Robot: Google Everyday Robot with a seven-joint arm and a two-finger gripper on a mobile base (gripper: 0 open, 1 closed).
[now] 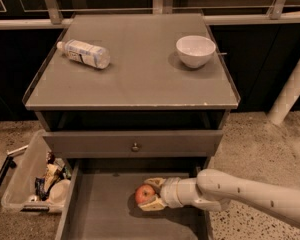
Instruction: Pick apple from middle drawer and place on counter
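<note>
The apple [144, 193], small and red with yellowish patches, lies on the floor of the open middle drawer [102, 211], right of its middle. My gripper [146, 195] reaches in from the right on a white arm. Its two pale fingers [155, 183] sit above and below the apple and touch it. The jaws are shut on the apple, low over the drawer floor. The grey counter [135, 76] is the cabinet top above.
A plastic bottle [85, 53] lies on its side at the counter's back left. A white bowl [195, 50] stands at the back right. A closed drawer front with a knob [135, 146] overhangs the open drawer. A bin of clutter [35, 181] stands left; a white post [292, 89] stands right.
</note>
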